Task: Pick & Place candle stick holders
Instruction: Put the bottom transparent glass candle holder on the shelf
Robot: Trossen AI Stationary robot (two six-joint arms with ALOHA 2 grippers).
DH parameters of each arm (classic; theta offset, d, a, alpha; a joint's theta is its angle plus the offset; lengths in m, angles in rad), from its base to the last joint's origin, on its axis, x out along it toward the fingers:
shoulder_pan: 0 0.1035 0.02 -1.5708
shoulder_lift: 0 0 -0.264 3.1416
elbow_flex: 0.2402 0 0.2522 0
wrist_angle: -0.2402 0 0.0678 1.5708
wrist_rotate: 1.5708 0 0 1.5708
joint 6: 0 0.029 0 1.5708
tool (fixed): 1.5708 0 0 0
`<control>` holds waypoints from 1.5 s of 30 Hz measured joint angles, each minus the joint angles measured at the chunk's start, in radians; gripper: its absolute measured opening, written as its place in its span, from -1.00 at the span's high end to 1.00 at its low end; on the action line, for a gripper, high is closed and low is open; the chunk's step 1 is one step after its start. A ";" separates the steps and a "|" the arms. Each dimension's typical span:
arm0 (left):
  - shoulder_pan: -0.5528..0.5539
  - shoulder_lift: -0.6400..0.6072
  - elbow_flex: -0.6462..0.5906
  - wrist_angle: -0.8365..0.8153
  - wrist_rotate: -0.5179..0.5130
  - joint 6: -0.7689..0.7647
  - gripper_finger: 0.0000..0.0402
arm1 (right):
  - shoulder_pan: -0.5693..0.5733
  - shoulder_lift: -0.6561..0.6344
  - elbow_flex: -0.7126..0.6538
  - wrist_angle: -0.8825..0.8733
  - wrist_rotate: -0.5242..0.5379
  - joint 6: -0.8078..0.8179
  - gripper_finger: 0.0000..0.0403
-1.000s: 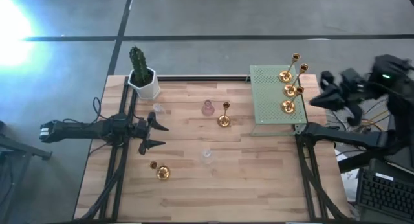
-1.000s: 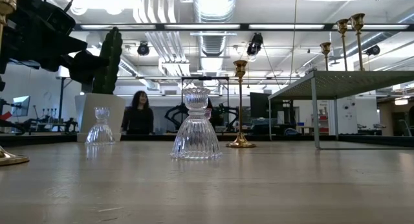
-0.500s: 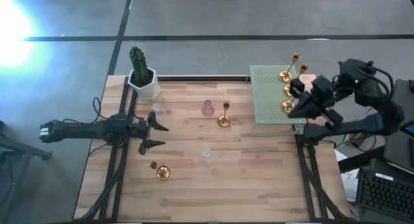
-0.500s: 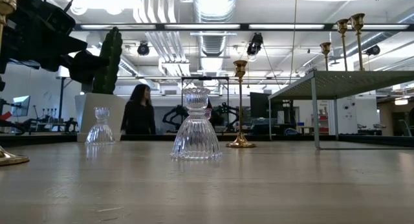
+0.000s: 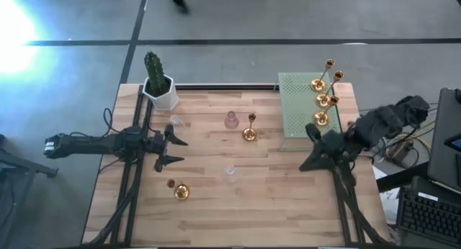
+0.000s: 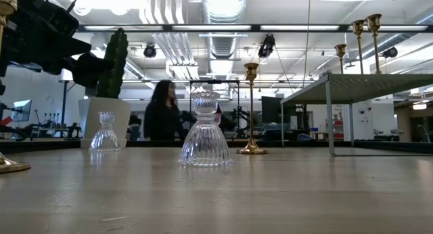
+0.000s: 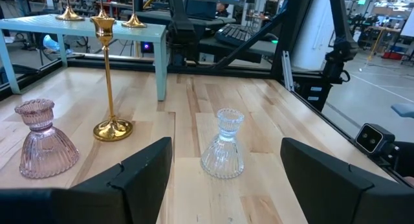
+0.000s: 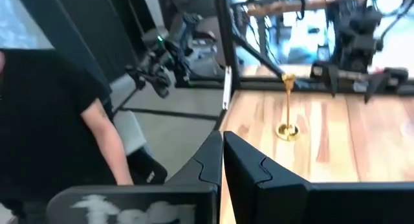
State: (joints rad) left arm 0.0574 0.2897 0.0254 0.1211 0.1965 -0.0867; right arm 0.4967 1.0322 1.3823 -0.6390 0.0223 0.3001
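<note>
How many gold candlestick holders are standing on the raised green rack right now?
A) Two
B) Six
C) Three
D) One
C: the high view shows three gold holders in a line along the far right side of the green rack, while two other gold ones are down on the wooden table.

High view looks straight down; low view level across the table [image 5: 216, 206].
</note>
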 joint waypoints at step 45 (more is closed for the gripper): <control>0.000 0.000 0.000 -0.005 0.000 0.000 -0.46 | 0.346 0.718 -0.059 0.023 0.972 0.892 0.95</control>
State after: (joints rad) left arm 0.0574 0.2897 0.0254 0.1165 0.1963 -0.0865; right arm 0.8423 1.7504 1.3235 -0.6163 0.9942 1.1925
